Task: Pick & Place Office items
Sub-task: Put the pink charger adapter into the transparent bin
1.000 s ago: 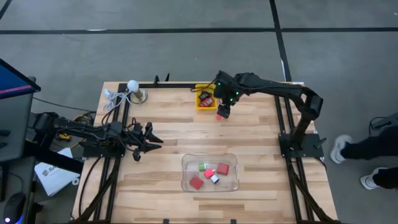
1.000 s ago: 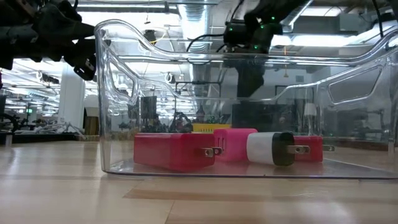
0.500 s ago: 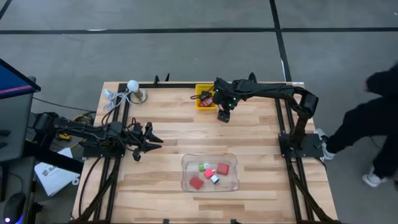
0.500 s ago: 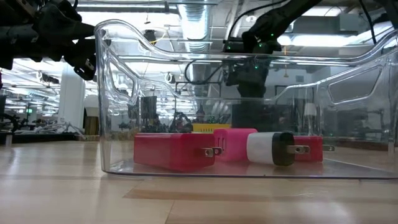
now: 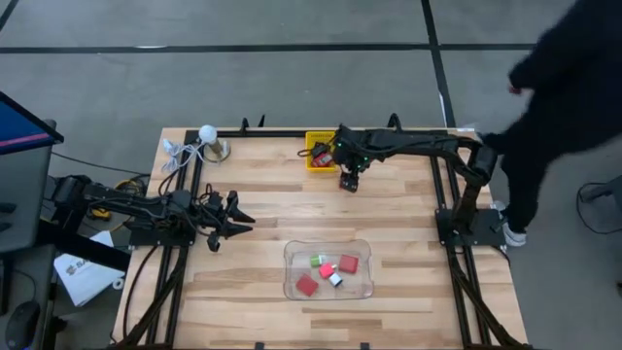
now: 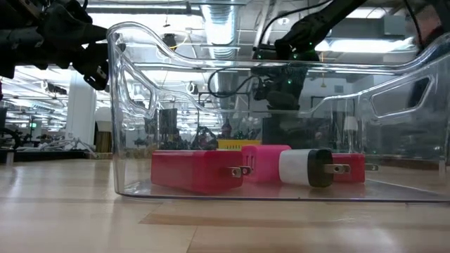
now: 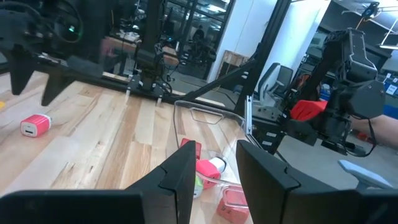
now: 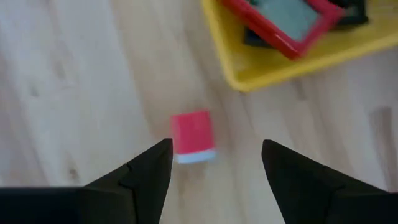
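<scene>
Dark, jointed arms; green lights glowed near the right gripper; black, wedge-shaped fingers; loose black cables.

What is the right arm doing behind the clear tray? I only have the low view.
Observer: The right end effector hangs open above a red block that lies on the table.
Operator: Is it gripping that block?
Observer: No. In the right wrist view the block sits between the spread fingers, apart from both.
Operator: Where is the basket from there?
Observer: The yellow basket stands just beside the block, which is outside it.
</scene>
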